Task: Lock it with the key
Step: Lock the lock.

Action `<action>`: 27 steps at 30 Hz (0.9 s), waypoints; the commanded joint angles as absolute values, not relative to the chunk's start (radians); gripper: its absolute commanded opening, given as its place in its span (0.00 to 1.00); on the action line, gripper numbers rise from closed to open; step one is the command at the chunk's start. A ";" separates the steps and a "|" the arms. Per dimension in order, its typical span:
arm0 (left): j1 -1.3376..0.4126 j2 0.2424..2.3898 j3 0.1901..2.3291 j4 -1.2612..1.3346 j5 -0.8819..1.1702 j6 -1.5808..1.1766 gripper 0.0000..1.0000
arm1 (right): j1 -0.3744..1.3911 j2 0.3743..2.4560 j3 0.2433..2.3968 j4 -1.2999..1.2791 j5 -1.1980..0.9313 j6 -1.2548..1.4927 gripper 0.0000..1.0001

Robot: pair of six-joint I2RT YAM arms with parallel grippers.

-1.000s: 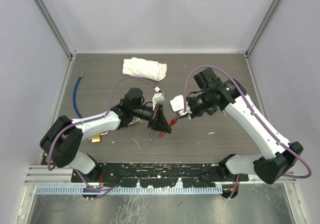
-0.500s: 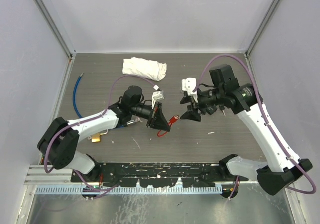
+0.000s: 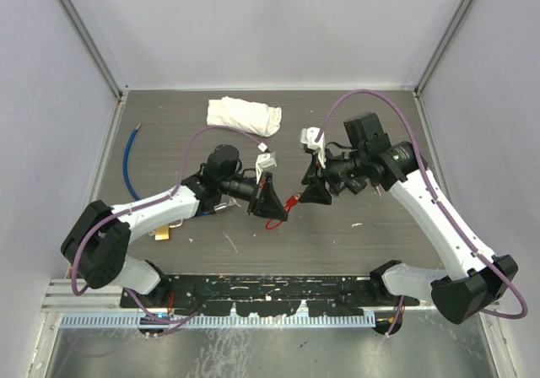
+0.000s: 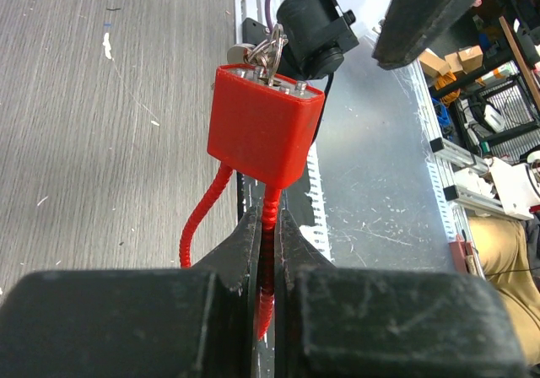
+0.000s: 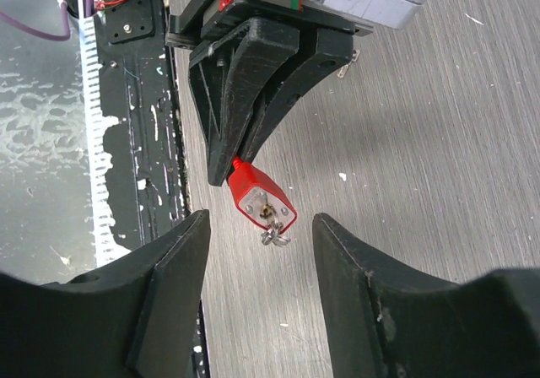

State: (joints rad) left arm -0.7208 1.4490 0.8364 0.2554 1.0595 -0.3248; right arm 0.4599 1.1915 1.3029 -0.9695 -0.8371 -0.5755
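Note:
A red padlock (image 4: 266, 125) with a red ribbed cable shackle (image 4: 268, 226) hangs above the table. My left gripper (image 4: 267, 218) is shut on the shackle cable just below the body. A small metal key with a ring (image 4: 268, 51) sits in the keyhole face. In the right wrist view the padlock (image 5: 261, 199) and its key (image 5: 274, 234) lie just ahead of my open right gripper (image 5: 260, 226), between its spread fingers and untouched. From above, the left gripper (image 3: 272, 197) and right gripper (image 3: 314, 188) face each other across the padlock (image 3: 293, 201).
A crumpled white cloth (image 3: 245, 115) lies at the back of the table. A blue cable (image 3: 129, 163) lies at the left. A small brass piece (image 3: 162, 232) lies near the left arm. The black base rail (image 3: 270, 289) runs along the near edge.
My right gripper drew back to the right from the padlock and turned its wrist, then came a little back toward it, open. The left gripper has kept its hold in place.

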 commanded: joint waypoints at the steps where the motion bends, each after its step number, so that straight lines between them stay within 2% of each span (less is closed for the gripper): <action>1: -0.724 1.402 0.854 0.279 1.072 -0.315 0.00 | 0.463 1.183 1.304 -0.942 -0.811 -0.574 0.56; 10: -0.725 1.403 0.860 0.285 1.074 -0.323 0.00 | 0.472 1.186 1.275 -0.942 -0.784 -0.583 0.50; 19: -0.725 1.402 0.858 0.289 1.078 -0.329 0.00 | 0.484 1.203 1.270 -0.931 -0.810 -0.583 0.40; 22: -0.725 1.396 0.856 0.293 1.078 -0.332 0.00 | 0.490 1.212 1.270 -0.931 -0.816 -0.583 0.29; 27: -0.725 1.391 0.847 0.299 1.081 -0.335 0.00 | 0.496 1.222 1.272 -0.951 -0.822 -0.630 0.05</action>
State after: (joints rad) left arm -0.7204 1.4433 0.8345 0.2447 1.0618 -0.3294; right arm 0.4854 1.2179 1.2655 -0.9630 -0.7895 -0.5884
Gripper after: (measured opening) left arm 0.042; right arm 0.129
